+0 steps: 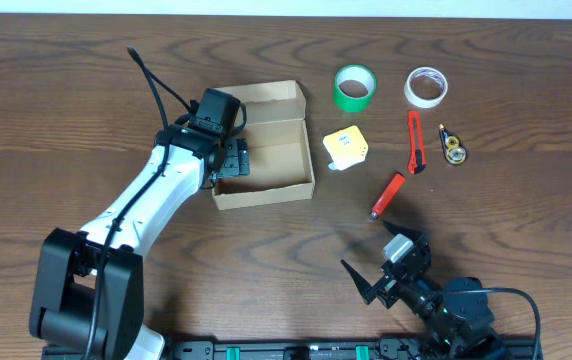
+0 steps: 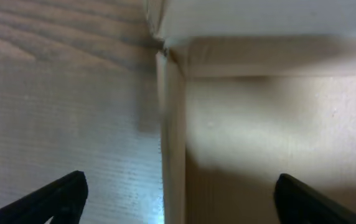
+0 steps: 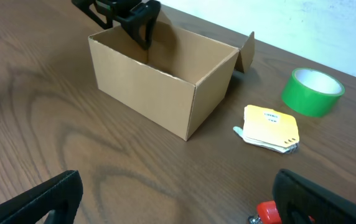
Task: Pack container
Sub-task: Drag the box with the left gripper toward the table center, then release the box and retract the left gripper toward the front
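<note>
Container (image 1: 276, 160) sits open left of centre on the tabletop (image 1: 86, 80), with its lid flap folded back at the far side and nothing inside that I can see. My left pincer (image 1: 232, 158) straddles the left wall with jaws apart, one finger inside and one outside. I'd close gently there to steady the box without crushing the cardboard. My right pincer (image 1: 379, 270) hangs spread wide and empty near the front edge. Nearest to it are the red marker (image 1: 387, 195) and the yellow card stack (image 1: 346, 147). The green tape roll (image 1: 354, 104), white tape roll (image 1: 425, 100) and red cutter (image 1: 416, 142) lie farther back. Nothing blocks loading from the right.
</note>
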Robot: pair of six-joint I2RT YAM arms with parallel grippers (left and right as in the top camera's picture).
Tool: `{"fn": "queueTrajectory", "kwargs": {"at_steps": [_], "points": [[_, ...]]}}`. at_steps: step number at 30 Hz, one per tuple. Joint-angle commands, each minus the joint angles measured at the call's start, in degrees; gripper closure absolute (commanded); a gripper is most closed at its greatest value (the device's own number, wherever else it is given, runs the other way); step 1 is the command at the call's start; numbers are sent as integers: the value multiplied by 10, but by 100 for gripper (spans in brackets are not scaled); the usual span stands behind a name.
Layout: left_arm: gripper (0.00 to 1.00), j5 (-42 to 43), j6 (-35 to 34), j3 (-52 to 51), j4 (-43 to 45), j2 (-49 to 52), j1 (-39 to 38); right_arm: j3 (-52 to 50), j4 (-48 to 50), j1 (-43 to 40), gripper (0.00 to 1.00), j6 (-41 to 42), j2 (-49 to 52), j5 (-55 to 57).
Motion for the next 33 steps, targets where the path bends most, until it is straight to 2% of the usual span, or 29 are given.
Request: {"fn": "queueTrajectory", "kwargs": {"at_steps": [1,6,9,13,17,25,28,33], "points": [[5,0,9,33,-32,-27,2,-2,0,5,1,8,-4,0],[5,7,47,103,-129,-90,2,-2,0,5,1,8,-4,0],[5,43,93,131,-176,-142,2,-2,0,5,1,8,-4,0],[5,105,148,140,-211,-219,2,-2,0,5,1,8,-4,0],[5,115,181,140,-260,-304,2,-2,0,5,1,8,-4,0],[5,122,209,140,-364,-406,2,-2,0,5,1,8,-4,0],[5,131,230,140,-391,-424,2,-2,0,5,1,8,-4,0],[5,131,222,140,-412,-433,2,-2,0,5,1,8,-4,0]]}}
